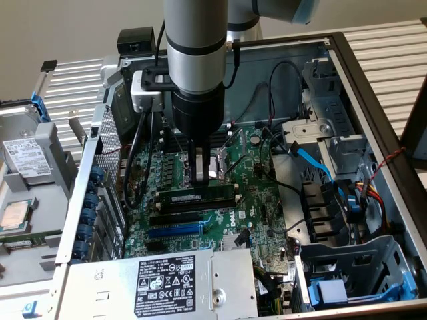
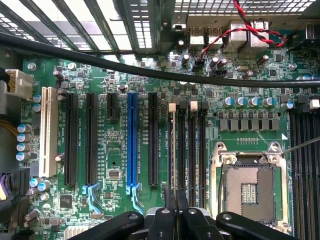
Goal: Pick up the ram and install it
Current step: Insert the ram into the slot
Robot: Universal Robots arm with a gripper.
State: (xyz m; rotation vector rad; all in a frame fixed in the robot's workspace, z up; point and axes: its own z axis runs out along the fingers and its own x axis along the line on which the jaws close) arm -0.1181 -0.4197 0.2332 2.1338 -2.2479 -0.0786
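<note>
The ram (image 1: 175, 198), a long narrow green stick with black chips, stands on edge along a black memory slot of the green motherboard (image 1: 267, 207), just in front of the CPU socket (image 1: 223, 163). My gripper (image 1: 197, 183) comes straight down on the stick's middle, its fingers pinched together at the stick's top edge. In the wrist view the two dark fingertips (image 2: 170, 202) meet over the first of several parallel memory slots (image 2: 192, 150), and the gripper (image 2: 176, 205) hides the stick's middle. The stick looks level from end to end.
The open computer case (image 1: 373, 87) walls in the board. Black and red-black cables (image 1: 280, 87) hang at the back, a blue cable (image 1: 313, 160) runs at the exterior view's right, and the power supply (image 1: 167, 283) sits in front. Expansion slots (image 2: 132, 140) lie beside the memory slots.
</note>
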